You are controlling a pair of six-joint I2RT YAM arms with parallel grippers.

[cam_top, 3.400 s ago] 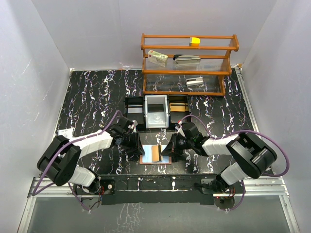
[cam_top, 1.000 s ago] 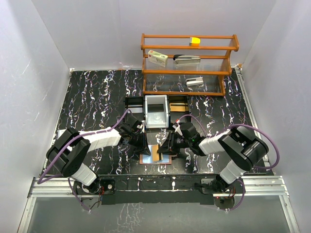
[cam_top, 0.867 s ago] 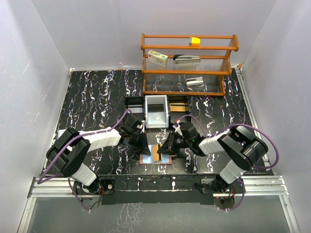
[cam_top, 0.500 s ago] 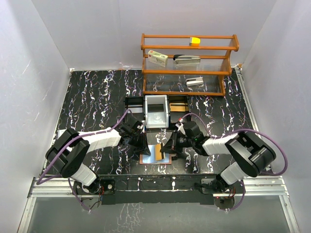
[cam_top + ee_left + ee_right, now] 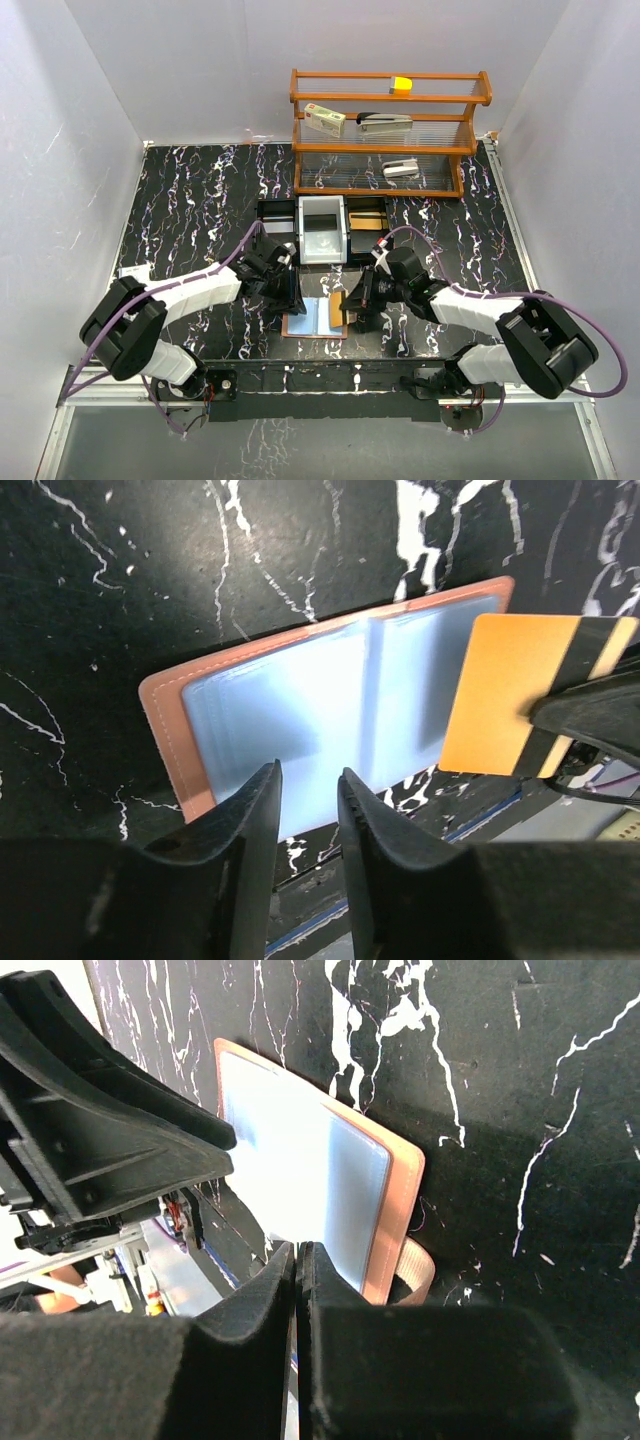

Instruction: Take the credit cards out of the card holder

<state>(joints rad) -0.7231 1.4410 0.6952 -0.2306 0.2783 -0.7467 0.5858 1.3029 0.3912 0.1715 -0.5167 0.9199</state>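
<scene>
At the near edge of the black marbled table (image 5: pixel 200 200): one card drawn, holder lying open between the arms.

Flat on the table lies the pink card holder (image 5: pixel 300 700), spread open with its pale blue pockets facing up. An orange card (image 5: pixel 500 690) with a dark stripe is raised over the holder's edge on the right arm's side and looks free of the pockets. The right gripper (image 5: pixel 297 1255) has its jaws pinched tight on that card's edge. The left gripper (image 5: pixel 308 780) hangs just above the holder's other half, jaws a little apart and empty. The step in hand looks like removing the first card. Next, that card needs setting down away from the holder, while the left jaws pin the holder for another pull. Whether more cards sit in the pockets cannot be told.
</scene>
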